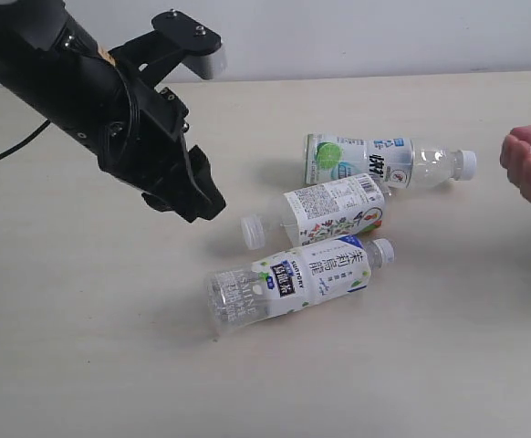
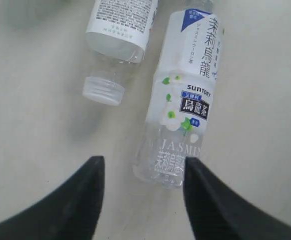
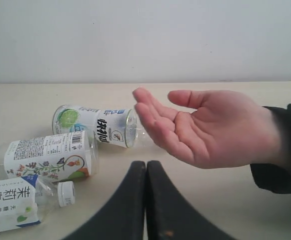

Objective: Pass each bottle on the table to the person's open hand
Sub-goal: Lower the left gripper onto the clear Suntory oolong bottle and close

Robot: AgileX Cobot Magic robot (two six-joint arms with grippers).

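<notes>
Near the jasmine bottle (image 2: 185, 100), left gripper (image 2: 143, 162) hangs part-open, apparently empty.

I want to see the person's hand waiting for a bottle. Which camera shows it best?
The right wrist view: the person's open hand fills the middle of the picture, with the palm and all the fingers in view. The exterior view catches only its fingers at the right edge. The left wrist view does not show it at all.
</notes>
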